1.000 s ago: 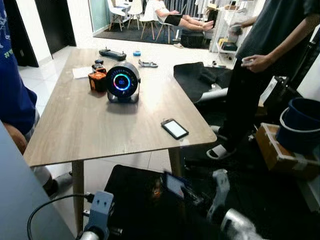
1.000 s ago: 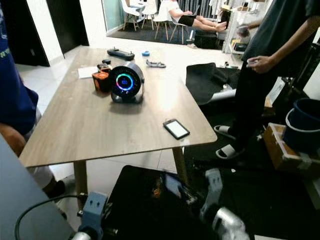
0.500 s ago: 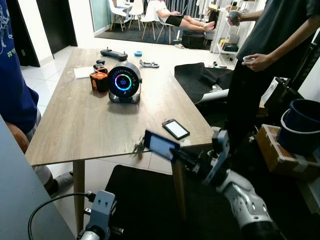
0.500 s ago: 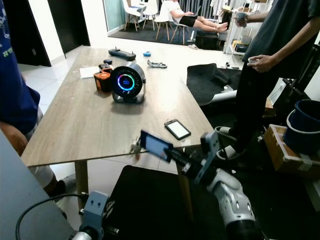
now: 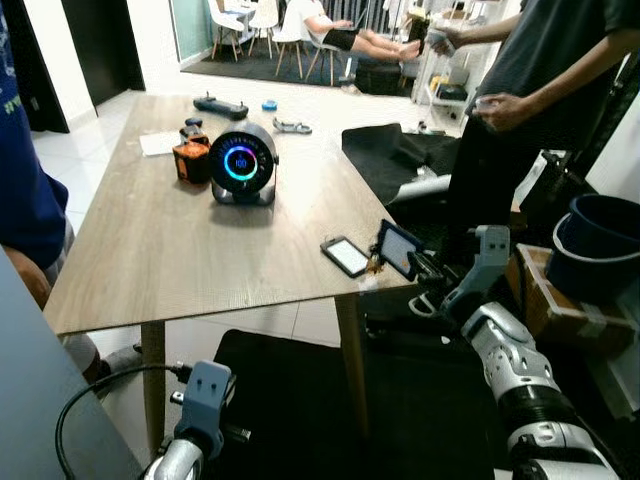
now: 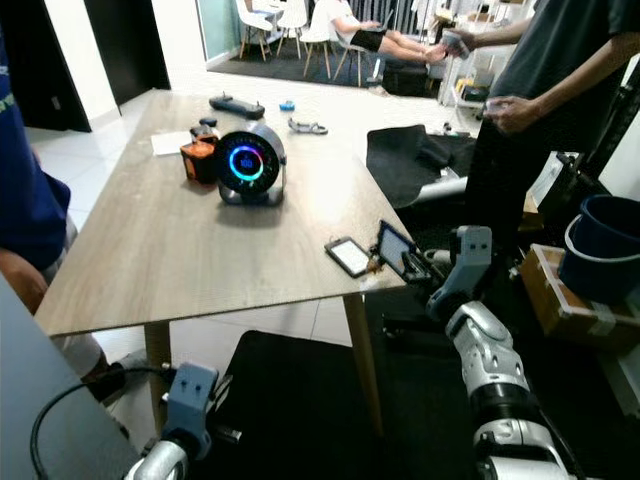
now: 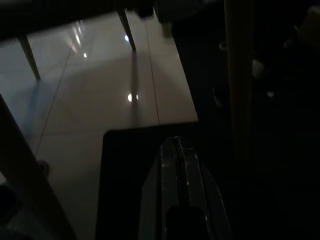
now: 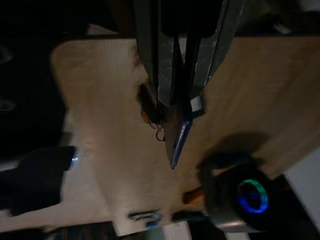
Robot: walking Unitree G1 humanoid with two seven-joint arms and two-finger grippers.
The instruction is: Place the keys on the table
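My right gripper (image 5: 410, 257) is shut on the keys: a flat dark card fob (image 5: 397, 248) with a small bunch of keys (image 5: 374, 264) hanging from it. It holds them just over the front right corner of the wooden table (image 5: 180, 250), beside a black phone (image 5: 346, 256). In the right wrist view the fingers (image 8: 165, 75) pinch the fob (image 8: 179, 135), and the key ring (image 8: 159, 134) dangles above the tabletop. My left gripper (image 7: 178, 155) hangs low beside the table leg, fingers pressed together over the floor.
A round speaker with a glowing ring (image 5: 241, 163), an orange device (image 5: 190, 160), a paper (image 5: 160, 143) and a controller (image 5: 222, 104) sit farther back. One person stands at the right (image 5: 530, 120), another at the left edge (image 5: 25, 170). A blue bucket (image 5: 595, 245) rests on a box.
My right arm has risen from below the table and swung right, carrying the keys up to the table's front right corner beside the phone. The left arm still hangs.
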